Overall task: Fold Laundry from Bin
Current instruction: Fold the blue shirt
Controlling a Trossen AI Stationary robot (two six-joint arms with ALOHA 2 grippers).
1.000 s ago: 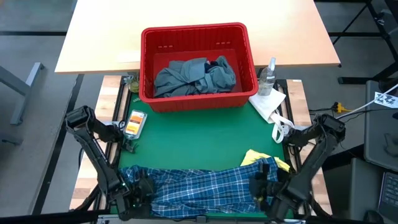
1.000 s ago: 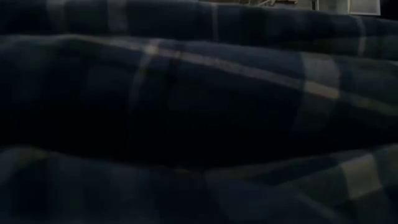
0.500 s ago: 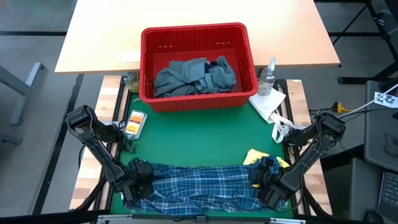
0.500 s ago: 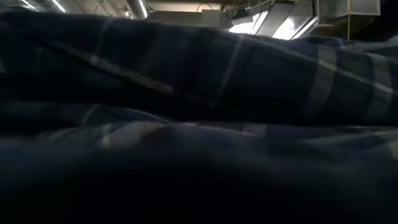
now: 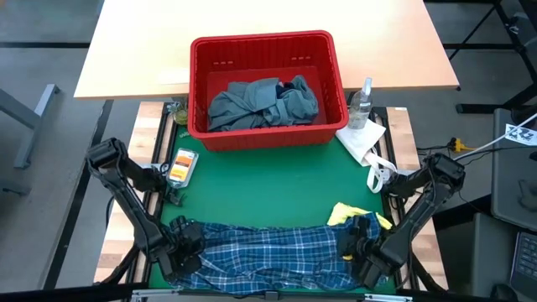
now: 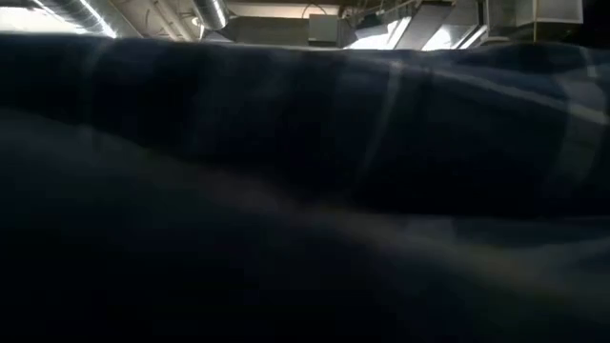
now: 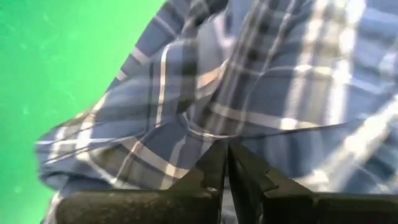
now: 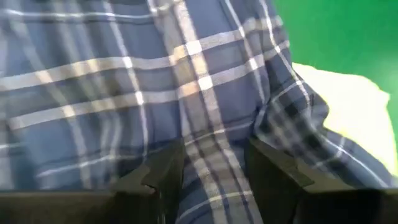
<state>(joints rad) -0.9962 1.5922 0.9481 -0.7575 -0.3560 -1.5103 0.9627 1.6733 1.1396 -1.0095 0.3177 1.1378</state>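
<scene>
Now | plaid shirt (image 5: pixel 268 252) long axis left-right | left fingers (image 7: pixel 214 165) pinch it | right fingers (image 8: pixel 158 171) apart

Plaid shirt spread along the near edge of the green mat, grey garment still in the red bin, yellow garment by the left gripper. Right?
Not quite: the high view shows the yellow garment by the right gripper, not the left. The rest holds.

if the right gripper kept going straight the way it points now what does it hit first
Most likely the plaid shirt: the right gripper points at the cloth, which fills the gap between its open fingers. Depth is unclear, so it may already touch.
</scene>
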